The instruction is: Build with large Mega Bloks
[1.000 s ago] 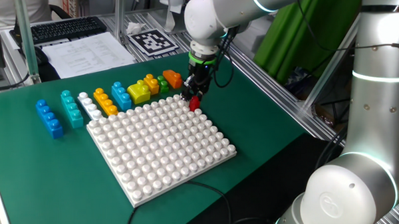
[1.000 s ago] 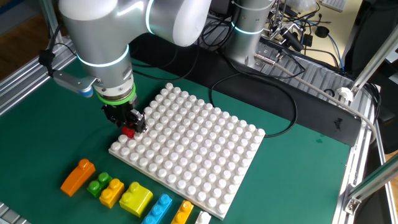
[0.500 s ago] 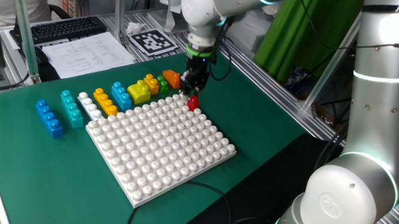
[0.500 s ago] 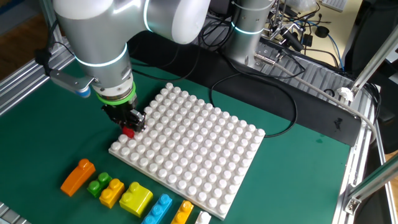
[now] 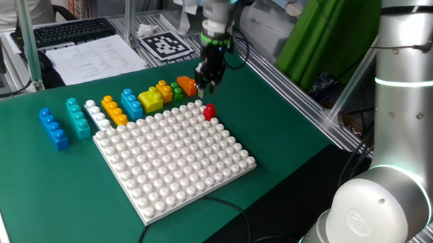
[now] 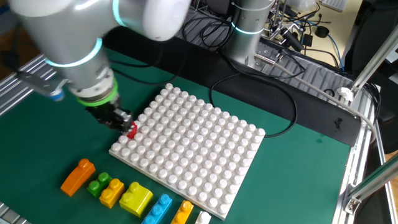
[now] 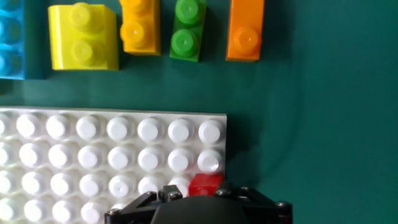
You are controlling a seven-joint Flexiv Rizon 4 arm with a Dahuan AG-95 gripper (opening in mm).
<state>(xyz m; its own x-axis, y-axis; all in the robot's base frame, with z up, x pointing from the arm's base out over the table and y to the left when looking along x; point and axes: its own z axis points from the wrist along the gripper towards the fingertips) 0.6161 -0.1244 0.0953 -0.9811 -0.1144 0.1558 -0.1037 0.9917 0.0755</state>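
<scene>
A small red brick (image 5: pixel 209 112) sits on the near corner edge of the white studded baseplate (image 5: pixel 174 162); it also shows in the other fixed view (image 6: pixel 132 130) and the hand view (image 7: pixel 205 184). My gripper (image 5: pixel 204 81) is open, empty, and raised above and slightly beside the red brick (image 6: pixel 119 119). In the hand view only its dark body shows at the bottom edge. Loose bricks lie in a row beside the plate: orange (image 7: pixel 245 31), green (image 7: pixel 186 31), yellow-orange (image 7: pixel 140 28), yellow (image 7: pixel 83 37), light blue (image 5: pixel 131 104), orange (image 5: pixel 114 110), white (image 5: pixel 97 115), teal (image 5: pixel 77 117), blue (image 5: pixel 53 128).
A black cable (image 6: pixel 249 87) loops over the green mat behind the baseplate (image 6: pixel 193 149). A printed marker tag (image 5: pixel 165 44), papers and a keyboard lie at the back. Aluminium rails (image 5: pixel 295 97) run along the table's edge.
My gripper has let go of the red brick and risen away from it. The red brick stays on the baseplate's corner.
</scene>
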